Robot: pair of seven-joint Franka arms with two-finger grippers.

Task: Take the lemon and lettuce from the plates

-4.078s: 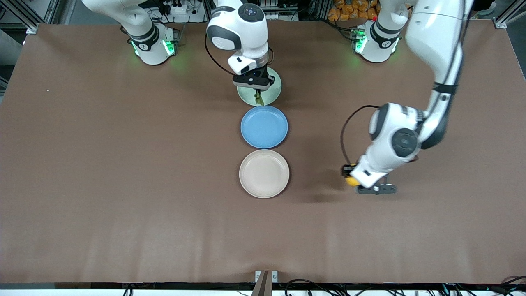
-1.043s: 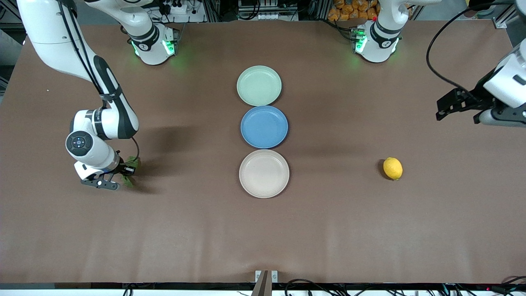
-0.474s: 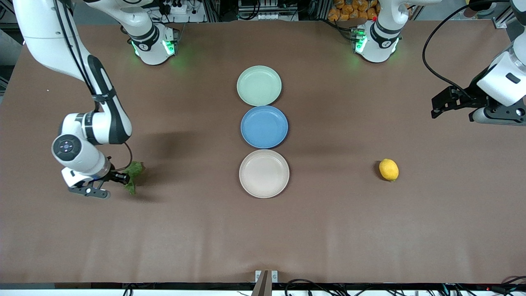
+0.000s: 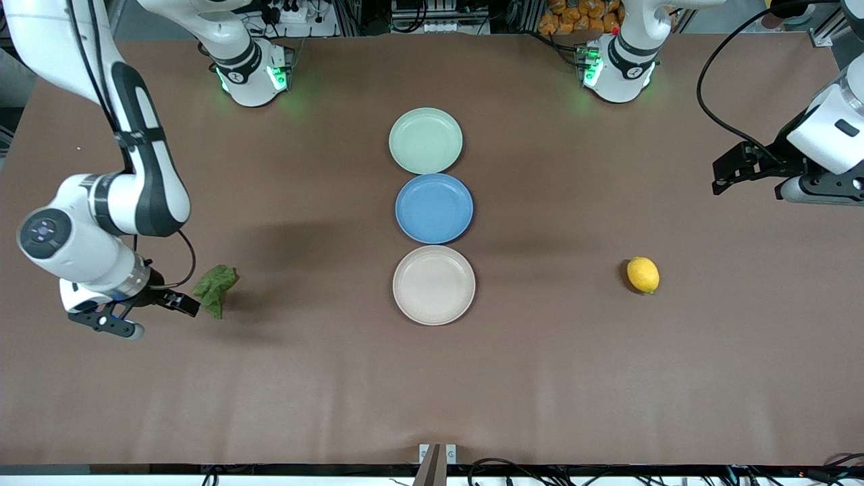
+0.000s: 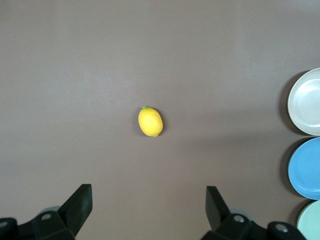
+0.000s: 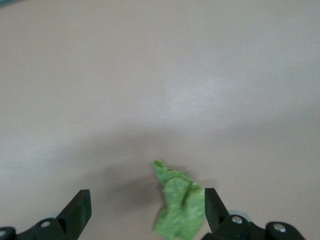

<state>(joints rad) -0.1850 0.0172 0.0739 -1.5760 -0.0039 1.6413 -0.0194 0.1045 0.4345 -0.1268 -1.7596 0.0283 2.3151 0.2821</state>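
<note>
The lemon (image 4: pixel 643 275) lies on the bare table toward the left arm's end; it also shows in the left wrist view (image 5: pixel 150 121). The lettuce (image 4: pixel 214 289) lies on the bare table toward the right arm's end. My right gripper (image 4: pixel 152 316) is open and empty just beside it. In the right wrist view the lettuce (image 6: pixel 181 207) sits close to one finger (image 6: pixel 214 205) of the gripper (image 6: pixel 147 207). My left gripper (image 4: pixel 756 181) is open and empty, raised near the table's left-arm end, apart from the lemon. The mint plate (image 4: pixel 425 140) and the beige plate (image 4: pixel 434 285) are empty.
A blue dish (image 4: pixel 434 208) sits between the two plates, in a row at the table's middle. All three dishes show at the edge of the left wrist view: beige (image 5: pixel 306 102), blue (image 5: pixel 306 169), mint (image 5: pixel 310 222).
My right gripper has opened, let go of the lettuce and drawn away toward the right arm's end of the table. The lettuce now lies free. The left gripper has risen and moved away from the lemon.
</note>
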